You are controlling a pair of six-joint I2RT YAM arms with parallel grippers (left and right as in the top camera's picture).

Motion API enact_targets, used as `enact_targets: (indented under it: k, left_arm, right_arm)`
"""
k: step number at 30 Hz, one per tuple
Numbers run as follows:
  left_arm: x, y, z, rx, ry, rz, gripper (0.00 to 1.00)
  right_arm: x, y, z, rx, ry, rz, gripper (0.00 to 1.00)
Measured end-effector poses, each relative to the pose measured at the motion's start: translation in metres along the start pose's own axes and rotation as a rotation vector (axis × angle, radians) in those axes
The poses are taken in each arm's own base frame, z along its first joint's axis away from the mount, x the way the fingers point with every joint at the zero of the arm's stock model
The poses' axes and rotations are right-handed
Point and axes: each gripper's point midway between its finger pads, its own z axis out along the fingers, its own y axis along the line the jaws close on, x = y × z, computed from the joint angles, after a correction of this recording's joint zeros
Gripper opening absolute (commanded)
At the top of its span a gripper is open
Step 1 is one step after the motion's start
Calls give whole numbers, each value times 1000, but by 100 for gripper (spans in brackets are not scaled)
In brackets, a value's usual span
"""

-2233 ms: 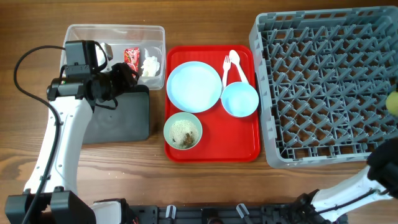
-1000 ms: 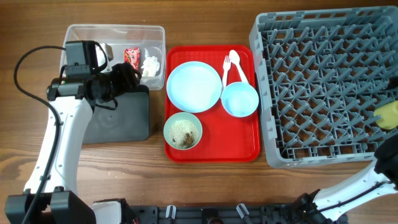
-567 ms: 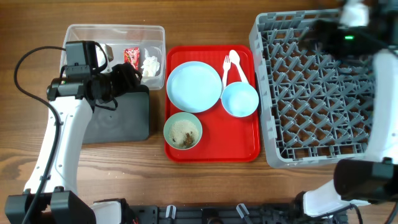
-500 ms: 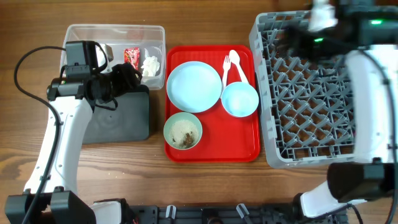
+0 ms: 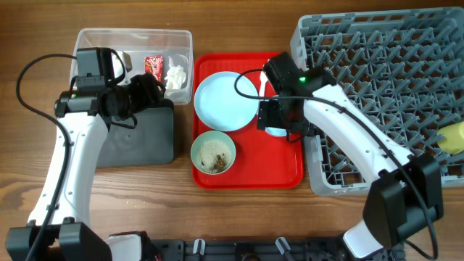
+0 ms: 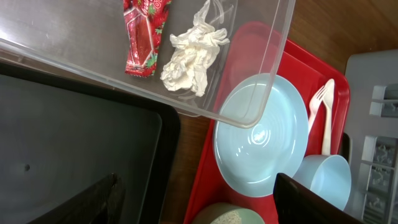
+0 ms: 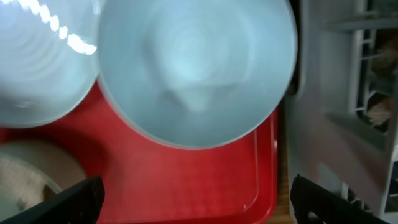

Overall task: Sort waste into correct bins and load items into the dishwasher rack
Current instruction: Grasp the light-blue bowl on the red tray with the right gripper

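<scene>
Over the right half of the red tray, the right pincer hung with its two dark fingers spread wide and nothing between them, directly above the light blue bowl. I could not tell whether it touched the bowl, which looked smooth, round and a little blurred from the wrist. The bowl sat close to the tray's right lip, just beside the wall of the grey dishwasher rack, and its other side was just beside the light blue plate. A stretch of dimpled red plastic lay bare toward the tray's near right corner.

The pale green bowl stood at the near left of the tray, holding whitish food scraps with brown bits. A white plastic fork lay along the far side between plate and tray edge.

The left pincer was also open, gripping nothing, poised where the clear tub met the matte black tray. Inside the tub's right end, the red snack wrapper and the crumpled white tissue lay side by side, near the thin transparent wall. The wrapper's print was too small to read.

A yellow cup showed at the rack's right edge among the upright pegs. Everything rested on a wood-grain worktop.
</scene>
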Motion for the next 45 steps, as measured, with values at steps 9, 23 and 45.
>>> enact_targets:
  k: [9,23,45]
  left_arm:
    - [1,0,0,-2,3,-1,78]
    - [1,0,0,-2,4,-1,79]
    - [2,1,0,-3,8,-3,79]
  right_arm:
    - [-14,-3,34,-8,-108,220,90]
    - [2,-18,54,43,-83,266,48]
    - [-2,-19,53,42,-117,111,4]
